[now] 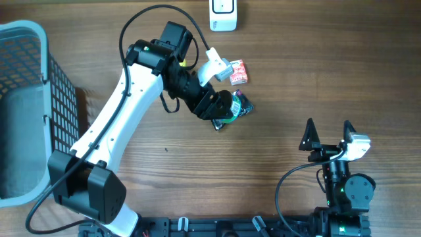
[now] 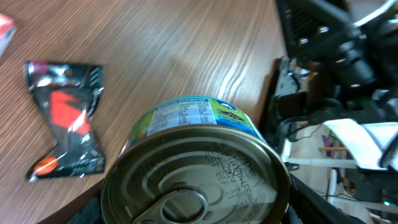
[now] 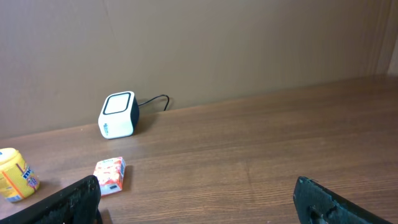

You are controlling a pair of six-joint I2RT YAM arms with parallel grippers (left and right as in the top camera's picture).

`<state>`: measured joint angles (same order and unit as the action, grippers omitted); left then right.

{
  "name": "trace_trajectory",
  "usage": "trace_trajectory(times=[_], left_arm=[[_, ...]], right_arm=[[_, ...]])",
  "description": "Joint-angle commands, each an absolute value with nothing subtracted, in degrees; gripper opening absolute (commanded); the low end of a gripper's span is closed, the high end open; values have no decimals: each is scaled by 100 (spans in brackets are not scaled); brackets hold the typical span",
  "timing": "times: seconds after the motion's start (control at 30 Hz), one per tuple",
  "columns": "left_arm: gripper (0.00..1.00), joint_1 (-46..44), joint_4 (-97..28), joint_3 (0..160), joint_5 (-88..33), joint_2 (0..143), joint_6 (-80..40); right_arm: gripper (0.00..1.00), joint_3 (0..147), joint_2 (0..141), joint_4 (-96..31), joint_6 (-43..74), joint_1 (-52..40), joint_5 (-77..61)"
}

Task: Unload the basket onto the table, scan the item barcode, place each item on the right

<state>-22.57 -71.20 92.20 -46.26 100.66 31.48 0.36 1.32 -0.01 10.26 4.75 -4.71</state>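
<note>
Two grippers, both mine. My left gripper (image 1: 227, 110) clasps a round metal tin with a green-and-blue paper label (image 2: 193, 168), near the centre of the wooden table (image 1: 329, 66). The white box-shaped barcode scanner (image 1: 223, 14) sits at twelve o'clock, well apart. My right gripper (image 1: 327, 135) hangs wide open at five o'clock. Pick-up looks done; presenting the barcode is left.

Overhead, the light is even and soft; the left arm (image 1: 118, 105) throws a faint shadow on the table (image 1: 296, 85). In the left wrist view the can (image 2: 193, 174) in the left claw (image 1: 225, 108) crowds the lens, its lid slightly blurred with a dull sheen. The packet (image 2: 65, 118) beyond the claw glints. The right wrist view is dimmer: the right claw (image 3: 199, 205) has dark, soft fingers (image 3: 68, 202), and the scanner (image 3: 118, 115) ahead is sharp.
</note>
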Motion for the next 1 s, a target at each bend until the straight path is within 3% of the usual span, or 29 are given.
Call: trace_trajectory(times=[0.0,0.47,0.97], left_arm=[[59,-2279,-7076,9279,-5317,10062,3437],[60,-2276,-6536,9282,-6580,10040,3905],[58,-2276,-6386,9279,-6853,10040,4007]], right_arm=[[100,30,141,16,1063,445,-469],[100,30,141,16,1066,447,-471],[100,30,141,16,1063,447,-471]])
